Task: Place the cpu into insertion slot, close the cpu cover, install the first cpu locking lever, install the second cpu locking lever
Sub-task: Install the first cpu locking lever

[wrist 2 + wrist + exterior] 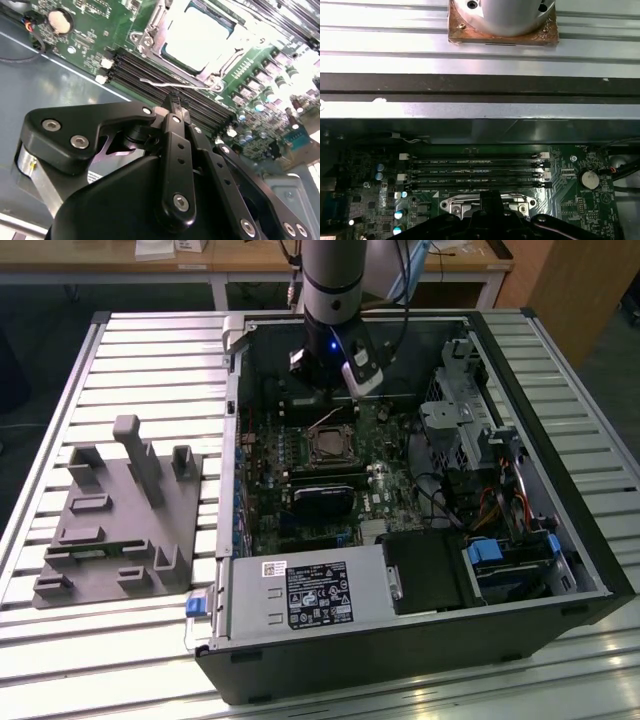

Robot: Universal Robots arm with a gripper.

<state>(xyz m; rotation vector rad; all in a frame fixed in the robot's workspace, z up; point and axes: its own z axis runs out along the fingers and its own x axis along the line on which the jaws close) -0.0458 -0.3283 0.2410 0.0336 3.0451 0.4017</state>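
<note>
Exterior view, mid-task: slatted table (130, 350), open computer case (300, 650) on it, my arm over the board.
Second wrist view: green circuit board (85, 30); my gripper (174, 102) clenched, nothing visible between its tips. The insertion slot (141, 41) holds the cpu (200, 37); the cpu cover (176, 61) looks down around it. A thin wire locking lever (170, 85) runs just beside my tips; contact, cannot tell. Judged: seating and cover done, levers left.

In the first wrist view my gripper (490, 199) hides most of the insertion slot (454, 203). In the second wrist view glare washes out the cpu (200, 35), and I can't tell whether the wire lever (160, 84) is being touched.
</note>
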